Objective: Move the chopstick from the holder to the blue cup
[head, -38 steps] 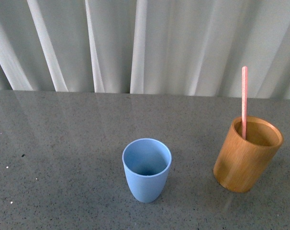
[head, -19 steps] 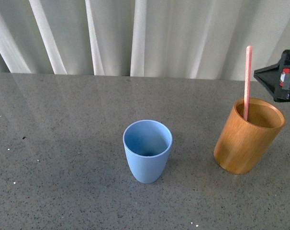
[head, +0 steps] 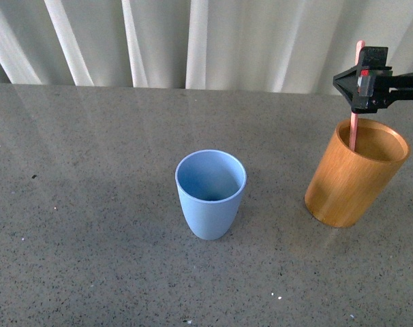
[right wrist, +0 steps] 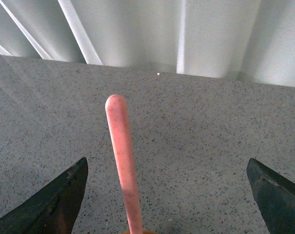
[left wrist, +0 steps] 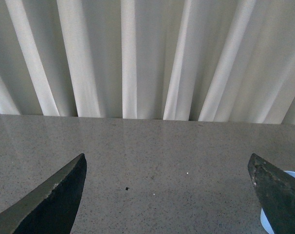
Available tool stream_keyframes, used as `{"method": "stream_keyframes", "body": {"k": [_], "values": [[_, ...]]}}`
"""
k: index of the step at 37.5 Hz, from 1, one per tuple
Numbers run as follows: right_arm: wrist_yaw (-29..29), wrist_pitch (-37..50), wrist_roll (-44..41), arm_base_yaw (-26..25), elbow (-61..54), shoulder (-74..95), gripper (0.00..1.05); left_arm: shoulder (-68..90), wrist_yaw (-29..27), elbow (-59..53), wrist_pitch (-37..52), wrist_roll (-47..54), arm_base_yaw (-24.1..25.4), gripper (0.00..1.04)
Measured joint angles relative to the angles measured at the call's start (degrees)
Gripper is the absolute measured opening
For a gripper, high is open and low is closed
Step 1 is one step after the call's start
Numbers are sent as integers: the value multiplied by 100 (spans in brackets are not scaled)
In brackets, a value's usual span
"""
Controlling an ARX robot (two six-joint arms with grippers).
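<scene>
Chopstick (right wrist: 122, 156) in holder (head: 353, 184), 3 o'clock of blue cup (head: 210, 204) | right gripper (right wrist: 166, 165) jaws open astride it | left gripper (left wrist: 167, 163) jaws open

A grey, finely speckled tabletop (head: 90, 204) fills the lower part of the frame, faintly glossy, with soft pale reflections near its far edge. Across the top hangs a white curtain (head: 227, 41) in long vertical folds, softly and evenly lit.
</scene>
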Motion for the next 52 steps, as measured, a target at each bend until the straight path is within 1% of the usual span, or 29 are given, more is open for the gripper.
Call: {"method": "stream_keyframes", "body": {"k": [2, 3, 10, 11, 15, 16, 22, 25, 26, 32, 38, 42, 44, 47, 52], "values": [[-17, 4, 7, 26, 44, 39, 95, 0, 0, 0, 0, 0, 0, 98], [-11, 7, 24, 35, 59, 55, 92, 0, 0, 0, 0, 0, 0, 98], [4, 0, 42, 114, 164, 85, 68, 0, 2, 0, 0, 0, 0, 98], [4, -7, 44, 118, 173, 85, 66, 0, 0, 0, 0, 0, 0, 98], [4, -57, 46, 168, 243, 85, 50, 0, 2, 0, 0, 0, 0, 98], [4, -57, 46, 173, 245, 85, 48, 0, 0, 0, 0, 0, 0, 98], [-7, -63, 68, 264, 249, 68, 18, 0, 0, 0, 0, 0, 0, 98], [-15, -59, 85, 302, 232, -24, 5, 0, 2, 0, 0, 0, 0, 98], [-33, -59, 85, 315, 210, -79, 3, 0, 0, 0, 0, 0, 0, 98], [-44, -33, 15, 389, -50, -525, 3, 0, 0, 0, 0, 0, 0, 98], [44, -33, -254, 439, -210, -1040, 3, 0, 0, 0, 0, 0, 0, 98], [299, -4, -662, 511, -208, -1493, 3, 0, 2, 0, 0, 0, 0, 98], [448, 81, -1043, 579, -186, -1733, 3, 0, 0, 0, 0, 0, 0, 98], [459, 35, -1482, 710, -35, -2076, 3, 0, 2, 0, 0, 0, 0, 98], [490, -118, -1405, 1051, 339, -2494, 3, 0, 2, 0, 0, 0, 0, 98]]}}
